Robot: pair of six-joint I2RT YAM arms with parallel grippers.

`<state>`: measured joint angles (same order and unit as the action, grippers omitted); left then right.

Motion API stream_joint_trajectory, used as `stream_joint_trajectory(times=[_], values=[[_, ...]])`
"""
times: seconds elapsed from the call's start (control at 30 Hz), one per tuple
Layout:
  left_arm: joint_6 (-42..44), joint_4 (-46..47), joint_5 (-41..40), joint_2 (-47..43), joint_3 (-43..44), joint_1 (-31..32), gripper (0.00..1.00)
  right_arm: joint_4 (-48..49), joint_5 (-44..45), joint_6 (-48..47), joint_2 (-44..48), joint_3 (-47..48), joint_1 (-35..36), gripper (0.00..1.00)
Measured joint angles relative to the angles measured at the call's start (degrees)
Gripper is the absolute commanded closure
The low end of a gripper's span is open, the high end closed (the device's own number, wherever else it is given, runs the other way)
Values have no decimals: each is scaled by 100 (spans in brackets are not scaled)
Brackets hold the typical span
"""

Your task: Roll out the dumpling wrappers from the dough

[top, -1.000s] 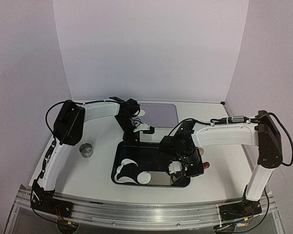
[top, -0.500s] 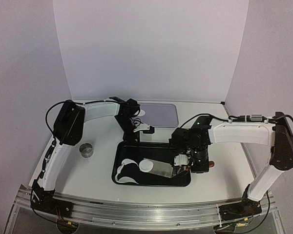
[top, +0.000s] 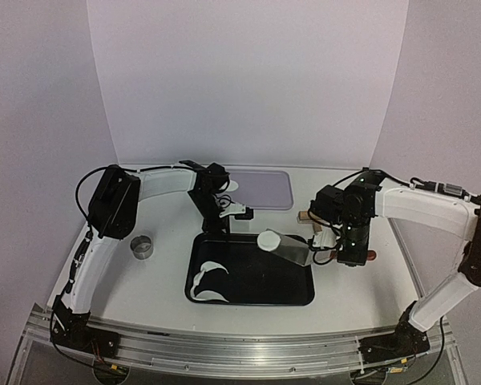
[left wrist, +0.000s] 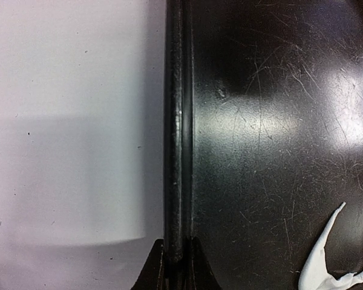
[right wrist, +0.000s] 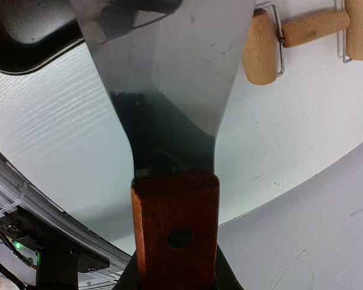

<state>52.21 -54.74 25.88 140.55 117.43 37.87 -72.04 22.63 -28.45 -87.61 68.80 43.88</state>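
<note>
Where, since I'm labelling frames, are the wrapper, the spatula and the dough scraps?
wrapper (top: 269,239): top view, disc's centre.
spatula (right wrist: 169,72): right wrist view, blade's middle.
dough scraps (left wrist: 314,275): left wrist view, strip's wide end.

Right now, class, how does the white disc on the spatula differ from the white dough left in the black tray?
Shape: the wrapper is a neat round disc, while the dough scraps are curved, pointed strips. Place: the wrapper sits on the spatula blade by the far rim of the tray, while the dough scraps lie on its floor at the near left. Both are thin and white.
</note>
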Motion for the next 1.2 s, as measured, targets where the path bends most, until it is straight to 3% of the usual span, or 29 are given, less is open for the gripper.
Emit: stream_joint_trajectory(times=[0.2, 0.4, 0.63, 0.83, 1.2], values=[[-1, 0, 30, 8, 0, -4, 99, -19, 18, -180, -165, 518, -781, 100], [-29, 20, 87, 16, 0, -20, 77, 318, 53, -388, -1068, 1406, -1312, 100], [-59, 320, -138, 80, 148, 7, 64, 613, 183, -586, -2441, 2656, -1578, 100], [-207, 163, -160, 219, 542, 4, 62, 800, 290, -654, -3492, 4003, -1725, 100], [-357, -13, -215, 219, 559, -45, 64, 818, 673, -705, -4254, 5164, -1845, 100]])
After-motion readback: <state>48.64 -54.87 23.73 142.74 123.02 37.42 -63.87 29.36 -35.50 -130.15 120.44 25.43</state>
